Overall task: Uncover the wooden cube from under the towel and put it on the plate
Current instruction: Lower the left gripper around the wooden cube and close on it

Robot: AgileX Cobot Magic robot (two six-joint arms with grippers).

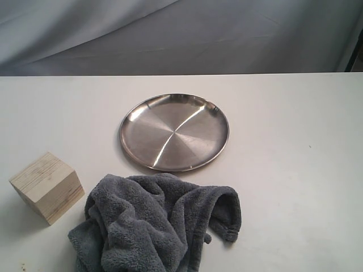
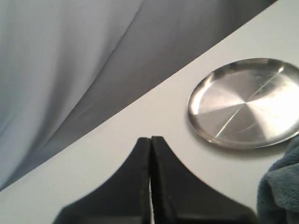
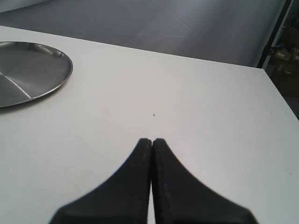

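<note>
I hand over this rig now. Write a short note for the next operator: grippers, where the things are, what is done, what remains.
Left gripper: shut, empty.
Right gripper: shut, empty.
Wooden cube: uncovered, on the table, just left of the crumpled towel in the exterior view.
Plate: empty, beyond the towel.
Done: cube uncovered.
Remaining: grasp the cube and set it on the plate.

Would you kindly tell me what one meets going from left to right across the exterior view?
wooden cube → plate. The towel is left out: lying nearer the camera, its width overlaps the cube's right edge and the whole plate.
</note>
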